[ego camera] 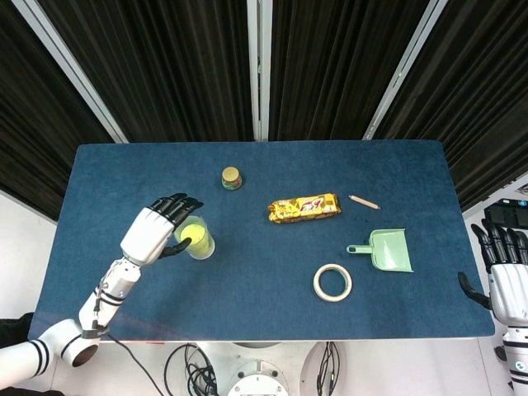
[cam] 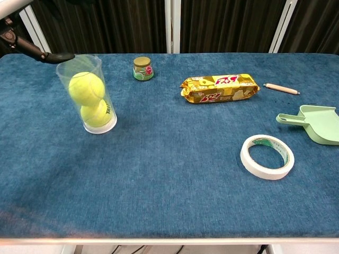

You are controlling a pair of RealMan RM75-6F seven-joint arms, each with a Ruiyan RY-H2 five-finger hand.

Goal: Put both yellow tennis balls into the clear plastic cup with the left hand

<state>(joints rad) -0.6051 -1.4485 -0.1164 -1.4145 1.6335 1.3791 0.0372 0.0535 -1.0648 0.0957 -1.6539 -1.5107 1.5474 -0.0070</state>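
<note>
Both yellow tennis balls point(cam: 87, 88) are seen stacked one on the other inside the upright clear plastic cup point(cam: 86, 95), which stands on the blue cloth-covered table point(cam: 175, 169). The white and black left hand point(ego camera: 159, 227) is held just beside the cup's rim with its dark fingers point(ego camera: 178, 203) spread apart and nothing grasped. The right hand point(ego camera: 505, 275) is seen off the table's right edge, its fingers extended and apart, holding nothing.
</note>
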